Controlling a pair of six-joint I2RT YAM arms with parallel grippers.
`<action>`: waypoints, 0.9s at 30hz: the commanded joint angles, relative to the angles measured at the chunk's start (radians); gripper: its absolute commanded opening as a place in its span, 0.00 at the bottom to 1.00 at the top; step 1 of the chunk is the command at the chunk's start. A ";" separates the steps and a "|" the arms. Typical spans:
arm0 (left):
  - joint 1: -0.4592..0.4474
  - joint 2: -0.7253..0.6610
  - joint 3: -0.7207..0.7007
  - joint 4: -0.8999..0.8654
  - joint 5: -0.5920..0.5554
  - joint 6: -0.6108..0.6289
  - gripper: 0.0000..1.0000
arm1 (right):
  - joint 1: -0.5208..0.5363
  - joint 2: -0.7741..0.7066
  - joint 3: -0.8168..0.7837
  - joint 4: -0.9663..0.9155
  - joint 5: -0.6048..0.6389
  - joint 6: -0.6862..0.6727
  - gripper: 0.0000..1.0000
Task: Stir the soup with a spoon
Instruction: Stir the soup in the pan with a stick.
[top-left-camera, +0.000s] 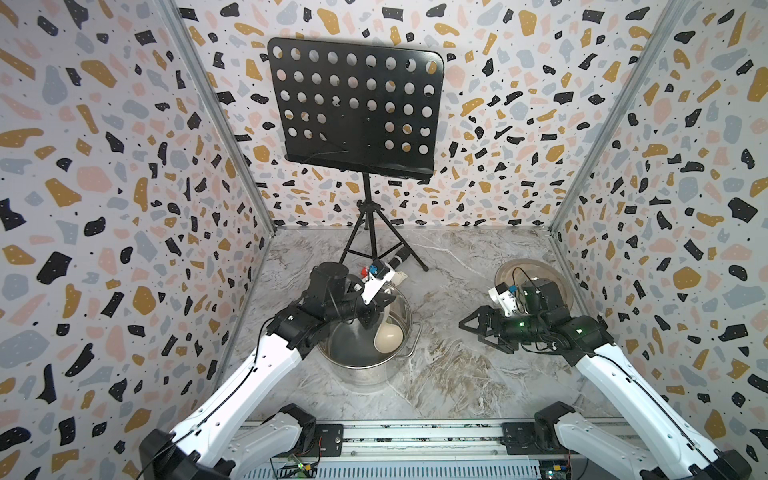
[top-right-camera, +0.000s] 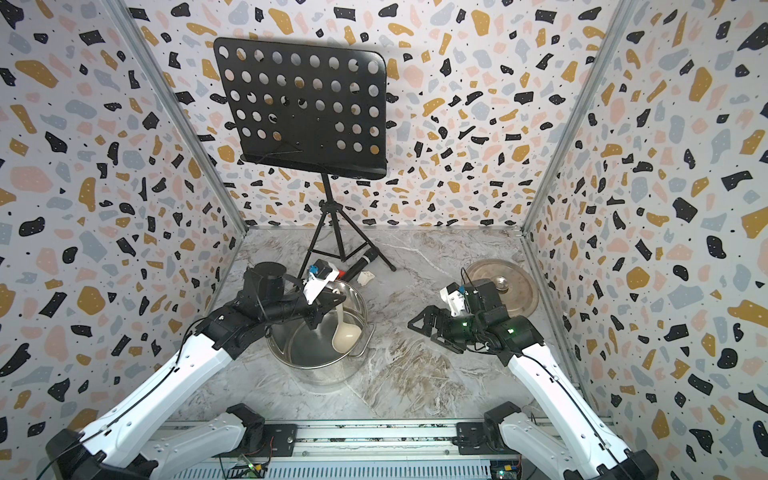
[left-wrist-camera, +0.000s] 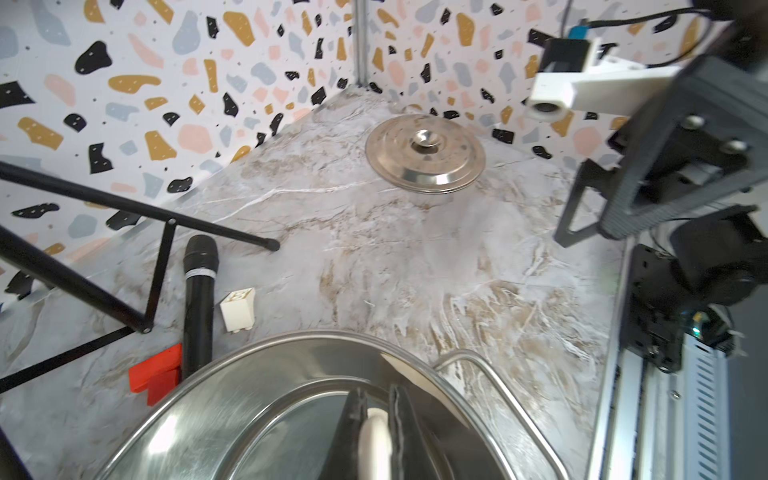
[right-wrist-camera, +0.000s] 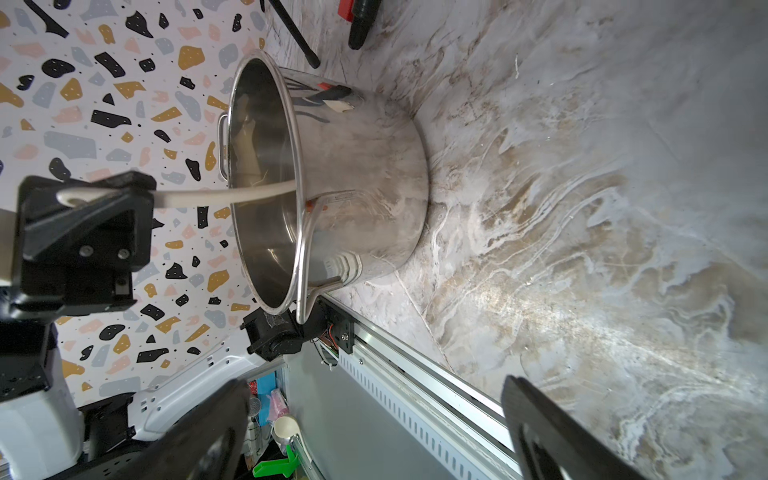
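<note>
Left claw (left-wrist-camera: 376, 405), seen from its own wrist, is clamped narrow on the cream handle of the spoon (top-left-camera: 388, 337), one black finger on each side. From that grip above the pot's mouth the handle slopes down past the rim, and the round bowl sits low inside the pot (top-left-camera: 365, 374), against the wall facing the right arm. No liquid shows in the shiny steel. The pot stands on the marble surface (top-left-camera: 457, 374), toward the left wall.

Just behind the pot lie a red block (left-wrist-camera: 156, 374), a black microphone (left-wrist-camera: 199, 299) and a white block (left-wrist-camera: 239, 309), at the feet of a black music stand (top-left-camera: 357, 108).

Well apart, the right claw (right-wrist-camera: 374, 384) hangs with its jaws spread wide, empty, turned toward the pot. A flat steel lid (left-wrist-camera: 449, 166) rests behind it near the right wall.
</note>
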 joint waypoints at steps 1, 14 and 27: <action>-0.019 -0.072 -0.047 -0.048 0.126 0.012 0.00 | 0.003 -0.042 0.046 -0.047 0.017 0.004 1.00; -0.051 -0.332 -0.132 -0.267 -0.212 -0.136 0.00 | 0.003 -0.124 0.032 -0.083 0.033 0.033 1.00; 0.012 -0.140 -0.038 -0.163 -0.719 -0.200 0.00 | 0.004 -0.134 0.033 -0.084 0.018 0.029 1.00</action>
